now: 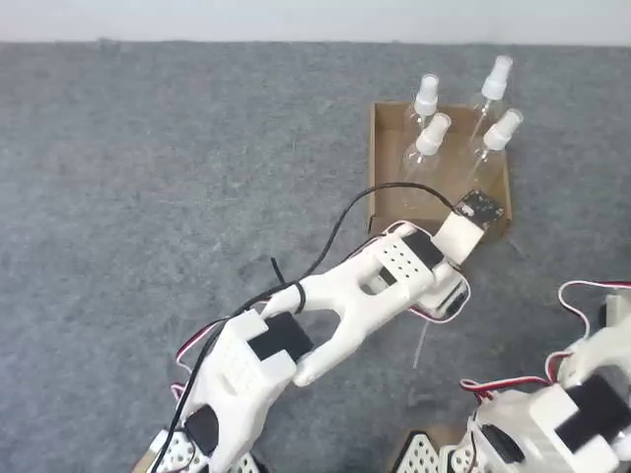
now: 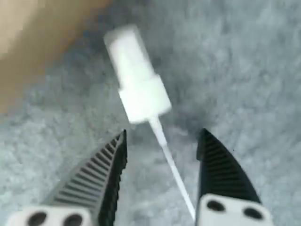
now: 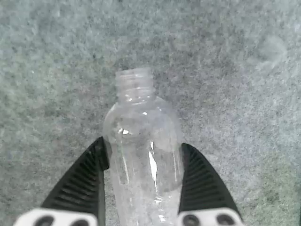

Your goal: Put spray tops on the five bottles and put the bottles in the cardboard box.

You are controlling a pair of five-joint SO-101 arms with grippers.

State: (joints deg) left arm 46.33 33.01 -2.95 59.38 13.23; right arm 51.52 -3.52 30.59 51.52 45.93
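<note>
A white spray top (image 2: 141, 89) lies on the grey carpet, its thin dip tube (image 2: 171, 167) running back between the fingers of my left gripper (image 2: 162, 146). That gripper is open and stands just short of the cap, not touching it. In the high view the left arm (image 1: 394, 271) stretches toward the cardboard box (image 1: 375, 158), and the tube (image 1: 424, 345) shows below the arm's wrist. My right gripper (image 3: 143, 147) is shut on a clear, uncapped bottle (image 3: 141, 122), one finger on each side of its body. The right arm (image 1: 562, 414) is at the near right.
Several capped bottles (image 1: 432, 133) stand upright in the cardboard box. A corner of the box (image 2: 37, 37) lies just beyond the spray top. Grey carpet (image 1: 148, 177) covers the table, with open room to the left.
</note>
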